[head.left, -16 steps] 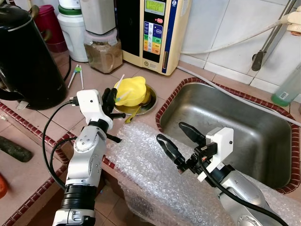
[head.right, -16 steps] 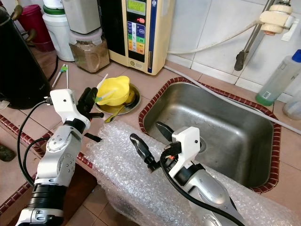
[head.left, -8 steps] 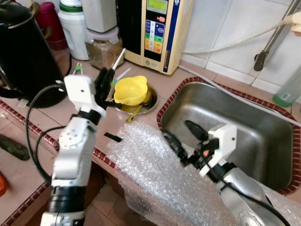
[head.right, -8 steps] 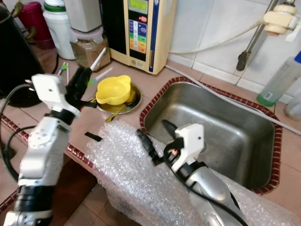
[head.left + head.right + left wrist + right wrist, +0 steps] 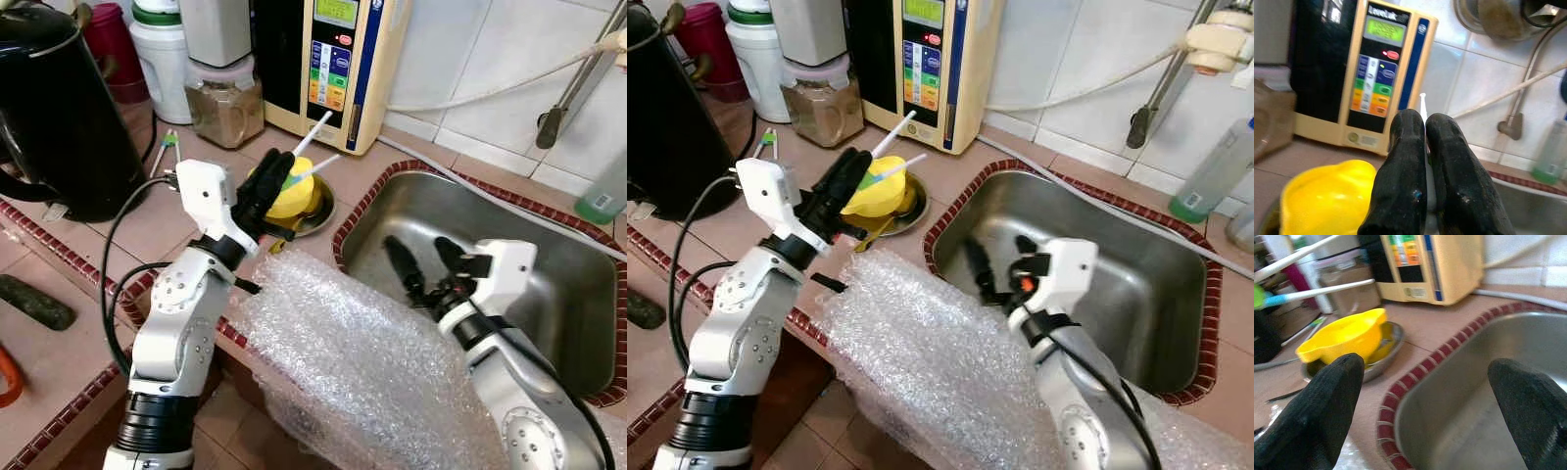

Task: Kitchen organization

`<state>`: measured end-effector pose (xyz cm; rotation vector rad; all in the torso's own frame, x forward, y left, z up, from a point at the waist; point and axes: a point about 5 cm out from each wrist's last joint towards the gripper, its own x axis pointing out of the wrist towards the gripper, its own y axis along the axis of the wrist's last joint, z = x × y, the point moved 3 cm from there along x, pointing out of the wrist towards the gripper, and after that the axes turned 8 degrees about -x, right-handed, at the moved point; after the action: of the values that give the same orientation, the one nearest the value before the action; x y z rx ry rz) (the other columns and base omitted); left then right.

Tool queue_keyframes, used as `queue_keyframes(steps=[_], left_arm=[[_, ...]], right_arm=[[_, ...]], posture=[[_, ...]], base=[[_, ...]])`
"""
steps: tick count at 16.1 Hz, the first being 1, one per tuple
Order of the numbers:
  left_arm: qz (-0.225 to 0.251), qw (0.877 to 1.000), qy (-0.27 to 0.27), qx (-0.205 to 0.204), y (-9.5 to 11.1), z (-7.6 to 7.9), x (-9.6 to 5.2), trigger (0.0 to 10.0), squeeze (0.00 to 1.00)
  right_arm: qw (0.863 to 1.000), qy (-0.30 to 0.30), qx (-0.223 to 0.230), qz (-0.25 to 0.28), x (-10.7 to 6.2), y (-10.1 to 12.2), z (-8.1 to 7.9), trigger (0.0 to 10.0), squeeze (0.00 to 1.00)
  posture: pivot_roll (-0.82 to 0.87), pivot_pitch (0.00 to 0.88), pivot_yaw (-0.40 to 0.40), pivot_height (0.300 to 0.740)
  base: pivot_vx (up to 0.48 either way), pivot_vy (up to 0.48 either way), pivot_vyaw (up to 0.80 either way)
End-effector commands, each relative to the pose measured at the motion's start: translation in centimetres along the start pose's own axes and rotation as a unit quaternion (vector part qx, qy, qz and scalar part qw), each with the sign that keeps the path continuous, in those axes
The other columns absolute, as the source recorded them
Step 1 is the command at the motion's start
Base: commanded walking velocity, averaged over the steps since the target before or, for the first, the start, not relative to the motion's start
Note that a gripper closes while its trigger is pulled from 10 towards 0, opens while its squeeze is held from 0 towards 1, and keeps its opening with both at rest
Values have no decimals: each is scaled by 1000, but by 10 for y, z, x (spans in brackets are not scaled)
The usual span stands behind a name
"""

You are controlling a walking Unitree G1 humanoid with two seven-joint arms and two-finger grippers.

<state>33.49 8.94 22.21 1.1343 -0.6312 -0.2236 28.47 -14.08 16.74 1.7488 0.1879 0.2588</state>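
Where the two black fingers of the left gripper (image 5: 263, 191) press together, you see them pinching two thin white sticks with blue-green handles (image 5: 312, 149), raised above the yellow plastic bowl (image 5: 294, 191). That bowl sits in a shallow round metal dish (image 5: 321, 211) on the brown tiled counter (image 5: 157, 211). The right gripper (image 5: 423, 266) holds its fingers spread wide apart, gripping nothing, over the near edge of the stainless steel sink (image 5: 549, 284). A sheet of clear bubble wrap (image 5: 353, 372) drapes over the counter edge between both arms. A cream water purifier unit (image 5: 338, 59) stands behind the bowl.
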Motion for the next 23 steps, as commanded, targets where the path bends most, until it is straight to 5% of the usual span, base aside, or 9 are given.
queue_keyframes(steps=[1, 3, 9, 14, 20, 22, 23], left_arm=[[-5, 1000, -20, -18, -1, 9, 0, 0, 0], [-28, 996, -58, -53, -11, 26, -1, 0, 0], [-78, 985, -150, -44, -29, 57, -2, 0, 0], [-78, 983, -163, -46, -30, 63, -1, 0, 0], [-84, 978, -188, -32, -33, 72, -2, 0, 0], [-83, 978, -189, -31, -33, 73, -3, 0, 0], [-83, 978, -188, -31, -33, 73, -3, 0, 0]], right_arm=[[1000, -15, 21, 5, 0, 3, 5, 10000, 0], [997, -23, 68, 23, 4, 8, 6, 10000, 0], [996, -28, 62, 57, 19, 28, 13, 10000, 0], [990, -44, 110, 81, 29, 40, 21, 10000, 0], [983, -6, 163, 86, 56, 44, -2, 10000, 0], [975, -3, 201, 90, 60, 45, -3, 0, 0], [971, -7, 223, 88, 62, 45, -4, 0, 0]], posture=[[-48, 86, -51, 740], [-44, 83, -52, 740], [-49, 76, -50, 740], [-47, 74, -51, 740], [-42, 70, -50, 740], [-39, 72, -50, 740], [-39, 73, -52, 740]], base=[[0, 0, 0], [0, 0, 0], [0, 0, 0], [0, 0, 0], [0, 0, 0], [0, 0, 0], [0, 0, 0]])
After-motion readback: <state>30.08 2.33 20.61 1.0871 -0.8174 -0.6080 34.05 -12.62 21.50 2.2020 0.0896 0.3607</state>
